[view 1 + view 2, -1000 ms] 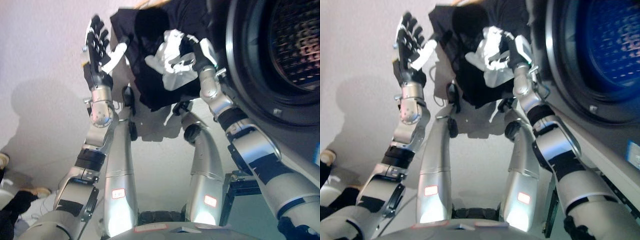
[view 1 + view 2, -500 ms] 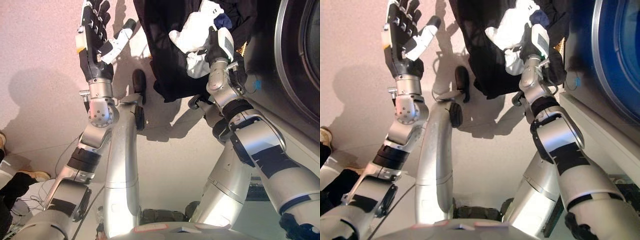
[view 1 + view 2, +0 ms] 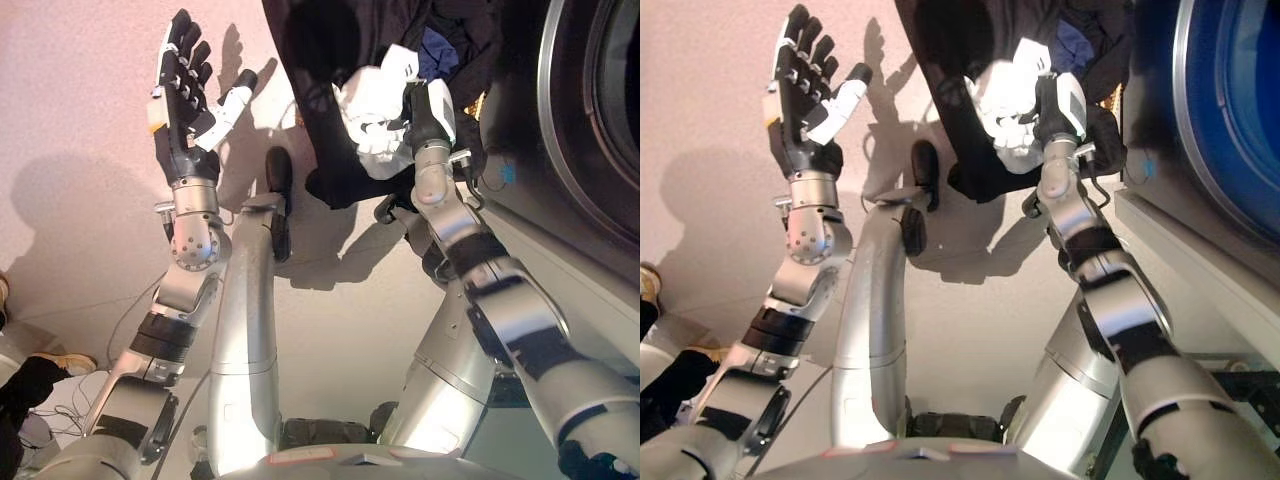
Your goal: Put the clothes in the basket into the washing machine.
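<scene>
A heap of dark clothes [image 3: 340, 90] fills the top middle, with a white garment [image 3: 375, 100] and a bit of blue cloth [image 3: 440, 50] on it. My right hand [image 3: 425, 110] is curled into the white garment and holds it just above the dark heap. My left hand [image 3: 185, 95] is raised to the left of the heap, fingers straight and spread, holding nothing. The washing machine [image 3: 590, 130] stands at the right, its round door ring [image 3: 1185, 130] beside the clothes. The basket itself is hidden under the clothes.
A pale floor [image 3: 80, 150] lies to the left and below. A person's shoe and dark trouser leg [image 3: 40, 375] show at the lower left edge.
The view has shifted a little. My right hand with the white garment has dropped slightly lower over the dark heap. My left hand stays raised and spread.
</scene>
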